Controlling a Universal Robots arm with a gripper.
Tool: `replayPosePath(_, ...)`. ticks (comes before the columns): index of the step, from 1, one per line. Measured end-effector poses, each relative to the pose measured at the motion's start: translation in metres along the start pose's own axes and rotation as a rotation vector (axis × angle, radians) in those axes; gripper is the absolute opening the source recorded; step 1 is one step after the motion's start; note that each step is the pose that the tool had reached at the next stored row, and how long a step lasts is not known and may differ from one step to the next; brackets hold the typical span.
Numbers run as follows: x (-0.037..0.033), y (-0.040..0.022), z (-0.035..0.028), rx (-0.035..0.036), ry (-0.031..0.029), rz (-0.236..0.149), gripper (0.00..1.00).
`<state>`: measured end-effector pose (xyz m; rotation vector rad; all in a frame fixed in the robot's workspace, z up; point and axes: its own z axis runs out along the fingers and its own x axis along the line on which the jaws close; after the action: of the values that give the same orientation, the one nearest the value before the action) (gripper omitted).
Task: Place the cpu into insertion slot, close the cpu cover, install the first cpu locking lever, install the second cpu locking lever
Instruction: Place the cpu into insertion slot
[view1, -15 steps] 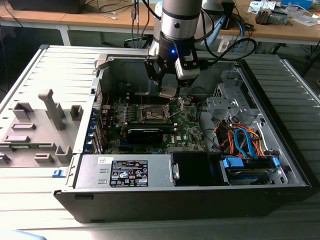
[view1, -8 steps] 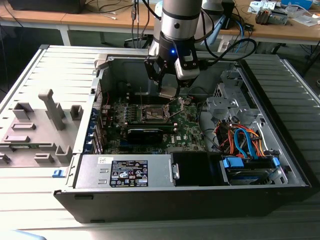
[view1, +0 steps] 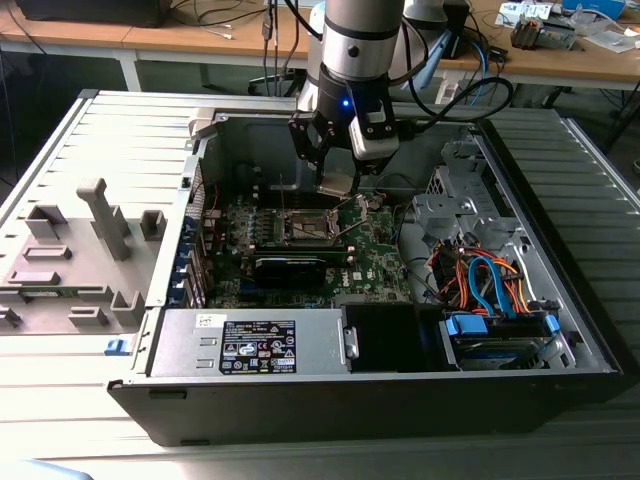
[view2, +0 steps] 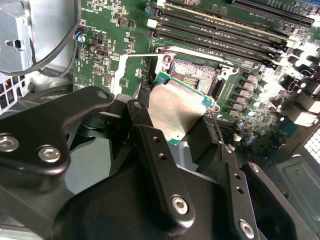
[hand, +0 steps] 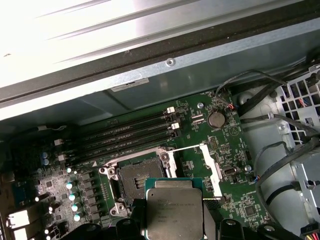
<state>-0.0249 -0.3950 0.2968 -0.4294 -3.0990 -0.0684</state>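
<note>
My gripper (view1: 338, 172) hangs inside the open computer case, shut on the cpu (view1: 337, 184). In both wrist views the cpu (view2: 176, 111) (hand: 172, 210) is a flat square chip with a silver-grey top and green edge, pinched at two opposite sides by the black fingers (view2: 202, 137). It is held a little above and beside the insertion slot (view2: 196, 76) (hand: 139, 178), not seated. The slot (view1: 310, 226) lies bare on the green motherboard. The cpu cover (hand: 210, 167) (view2: 121, 75), a thin silver frame, stands swung open at one side of the slot.
Long black memory slots (hand: 125, 134) run beside the socket, near a round coin battery (hand: 216, 119). A black graphics card (view1: 290, 268), the power supply (view1: 250, 345) and a drive cage with coloured cables (view1: 490, 290) lie within the case walls. A grey fixture (view1: 80, 250) sits at the exterior view's left.
</note>
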Motion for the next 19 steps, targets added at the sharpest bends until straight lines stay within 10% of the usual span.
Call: replayPosePath(19,0.0000,0.0000,0.0003,-0.0003,-0.0008,0.019,0.55)
